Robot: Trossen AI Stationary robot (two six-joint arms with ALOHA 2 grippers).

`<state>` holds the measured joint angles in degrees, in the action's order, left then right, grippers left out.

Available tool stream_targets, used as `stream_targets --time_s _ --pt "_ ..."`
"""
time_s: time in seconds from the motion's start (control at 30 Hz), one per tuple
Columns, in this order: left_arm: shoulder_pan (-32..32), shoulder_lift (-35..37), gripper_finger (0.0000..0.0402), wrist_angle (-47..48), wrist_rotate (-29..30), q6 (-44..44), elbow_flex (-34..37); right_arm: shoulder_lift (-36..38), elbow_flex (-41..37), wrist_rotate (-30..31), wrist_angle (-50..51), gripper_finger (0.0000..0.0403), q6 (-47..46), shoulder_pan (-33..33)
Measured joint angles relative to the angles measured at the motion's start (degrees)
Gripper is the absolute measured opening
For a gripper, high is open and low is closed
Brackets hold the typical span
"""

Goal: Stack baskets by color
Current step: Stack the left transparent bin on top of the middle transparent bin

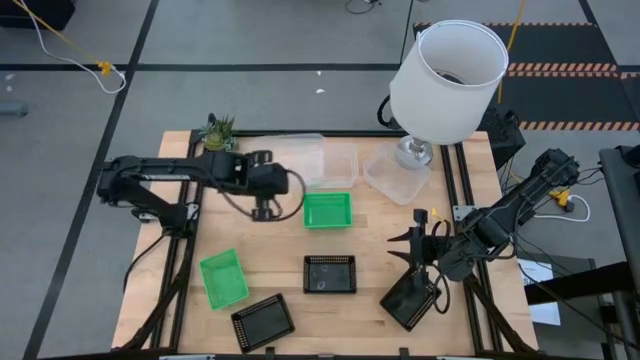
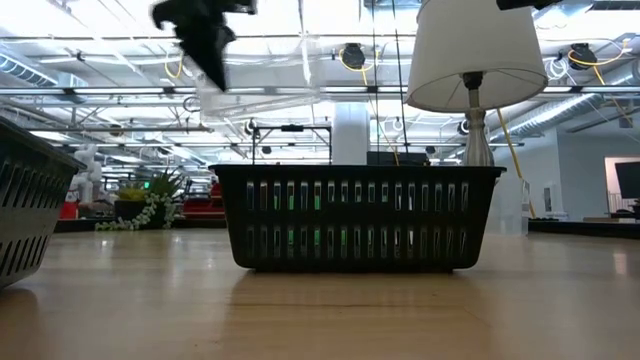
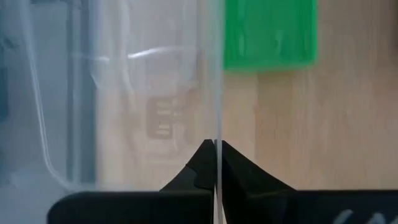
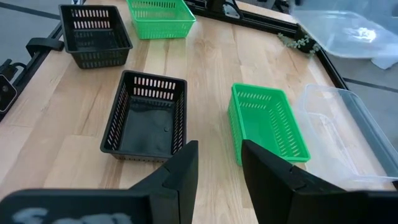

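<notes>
My left gripper (image 1: 285, 185) is shut on a clear basket (image 2: 262, 85), which it holds high above the table, over the far middle (image 1: 285, 150). Another clear basket (image 1: 340, 168) rests on the table beside it, and a third (image 1: 395, 175) sits by the lamp. Two green baskets (image 1: 327, 210) (image 1: 223, 277) and three black baskets (image 1: 330, 273) (image 1: 263, 322) (image 1: 410, 300) stand on their bottoms. My right gripper (image 4: 217, 165) hovers open and empty above the near-right black basket. My left gripper pinches one thin wall of the clear basket (image 3: 216, 124) between its two fingers (image 3: 193, 168). The fingers slant down onto the wall's upper edge. The basket is lifted clear of the table and extends to one side of the fingers.
A big white lamp (image 1: 445, 70) stands at the far right on the table. A small plant (image 1: 218, 130) sits at the far left corner. Bare wood (image 1: 380, 240) lies between the middle baskets and the right gripper.
</notes>
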<state>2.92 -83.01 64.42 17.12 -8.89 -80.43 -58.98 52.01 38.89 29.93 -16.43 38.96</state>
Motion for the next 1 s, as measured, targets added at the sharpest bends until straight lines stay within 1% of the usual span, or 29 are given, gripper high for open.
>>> stream_targets --time_s 0.23,0.5,0.67,0.87,1.0 --pt "2.67 -8.10 0.0005 0.73 0.04 -6.31 -9.55 0.02 0.00 -0.10 0.31 0.0115 -0.83 0.02" --pt "5.65 -15.13 0.0005 1.53 -0.63 -11.69 -17.21 0.04 0.00 -0.17 0.50 0.0115 -0.87 0.04" --pt "7.40 -17.39 0.0004 0.03 -1.18 -13.77 -18.68 0.04 0.00 -0.19 0.78 0.0115 -0.87 0.13" --pt "9.42 -18.76 0.0003 -2.59 -5.23 -15.64 -18.68 0.04 0.00 -0.20 0.83 0.0115 -0.87 0.13" --pt "10.56 -20.00 0.0008 -4.06 -5.29 -15.56 -18.68 0.04 0.00 -0.20 0.94 0.0115 -0.87 0.13"
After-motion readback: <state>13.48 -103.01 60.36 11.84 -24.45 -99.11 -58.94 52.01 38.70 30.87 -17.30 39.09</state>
